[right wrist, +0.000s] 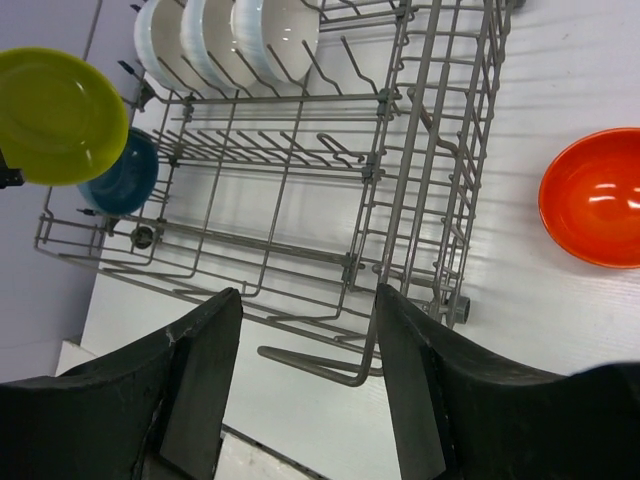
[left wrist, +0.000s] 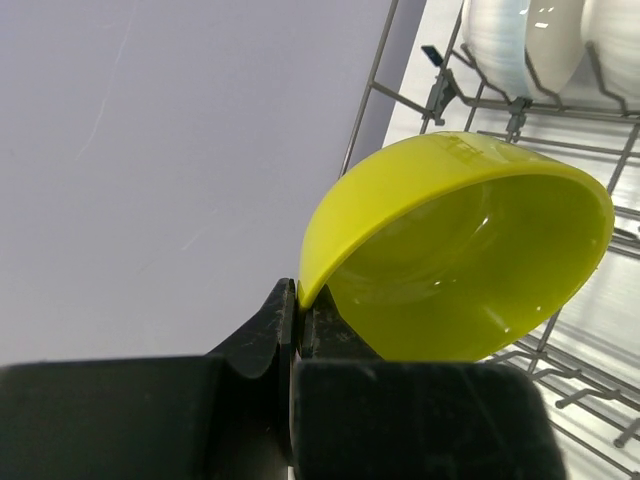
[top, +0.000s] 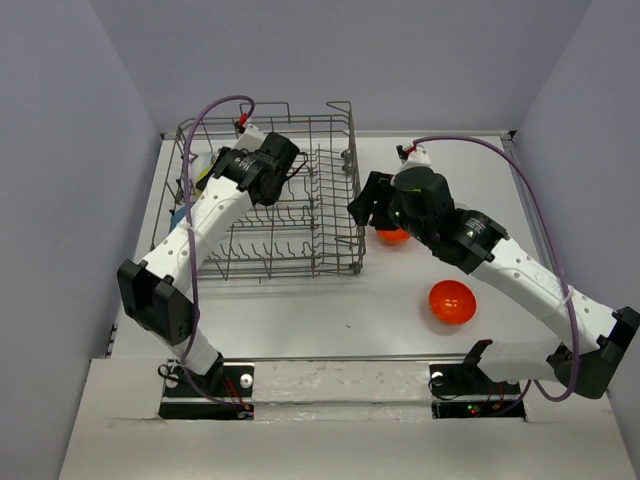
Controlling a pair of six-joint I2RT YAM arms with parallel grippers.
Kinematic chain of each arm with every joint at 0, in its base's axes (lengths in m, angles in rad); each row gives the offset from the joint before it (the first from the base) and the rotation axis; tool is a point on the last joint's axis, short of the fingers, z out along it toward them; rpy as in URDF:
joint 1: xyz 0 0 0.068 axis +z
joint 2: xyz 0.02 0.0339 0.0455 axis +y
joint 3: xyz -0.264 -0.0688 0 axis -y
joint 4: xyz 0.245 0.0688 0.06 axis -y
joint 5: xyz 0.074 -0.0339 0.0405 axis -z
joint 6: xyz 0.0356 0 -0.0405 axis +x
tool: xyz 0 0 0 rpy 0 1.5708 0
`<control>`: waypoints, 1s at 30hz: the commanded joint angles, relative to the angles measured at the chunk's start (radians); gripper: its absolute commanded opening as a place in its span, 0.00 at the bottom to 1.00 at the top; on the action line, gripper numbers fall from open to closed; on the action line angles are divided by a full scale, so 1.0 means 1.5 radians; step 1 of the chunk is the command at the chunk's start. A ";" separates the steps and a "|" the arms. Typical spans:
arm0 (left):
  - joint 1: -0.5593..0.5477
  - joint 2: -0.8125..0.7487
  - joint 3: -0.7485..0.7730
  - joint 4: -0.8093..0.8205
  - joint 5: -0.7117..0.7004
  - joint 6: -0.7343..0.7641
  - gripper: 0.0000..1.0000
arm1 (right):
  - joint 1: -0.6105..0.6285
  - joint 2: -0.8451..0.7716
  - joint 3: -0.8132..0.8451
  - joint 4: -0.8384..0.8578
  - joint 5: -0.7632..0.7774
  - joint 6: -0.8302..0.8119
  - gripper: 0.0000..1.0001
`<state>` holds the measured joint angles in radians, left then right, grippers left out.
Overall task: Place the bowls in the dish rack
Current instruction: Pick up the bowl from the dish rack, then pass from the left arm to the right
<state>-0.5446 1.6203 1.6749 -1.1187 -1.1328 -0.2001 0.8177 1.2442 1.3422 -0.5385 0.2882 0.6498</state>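
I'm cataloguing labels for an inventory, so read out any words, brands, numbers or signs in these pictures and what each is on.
None: no text can be read in any view. The yellow-green bowl, orange bowl, white bowls, blue bowl and dish rack carry no lettering, brand or number that shows.

The left arm [top: 205,220] rises from its base with the elbow bent out to the left. The left tool [left wrist: 296,305] is pinched tight on the rim of a yellow-green bowl [left wrist: 470,250]. The right arm [top: 520,270] stretches diagonally inward, wrist tipped down. The right tool [right wrist: 305,300] has its fingers spread wide, gripping nothing.
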 commanded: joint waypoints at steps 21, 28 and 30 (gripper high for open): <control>-0.064 -0.185 0.024 0.344 0.448 0.101 0.00 | 0.003 -0.075 0.036 0.069 0.019 -0.098 0.71; -0.064 -0.177 0.015 0.400 0.582 0.100 0.00 | 0.003 -0.133 -0.021 0.133 0.010 -0.117 0.71; -0.064 -0.159 0.031 0.412 0.624 0.096 0.00 | 0.003 -0.150 -0.024 0.131 0.029 -0.118 0.71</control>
<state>-0.6395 1.3651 1.7039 -0.6121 -0.3454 -0.0650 0.8177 1.0603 1.3209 -0.4305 0.2996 0.5049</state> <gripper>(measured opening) 0.048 0.707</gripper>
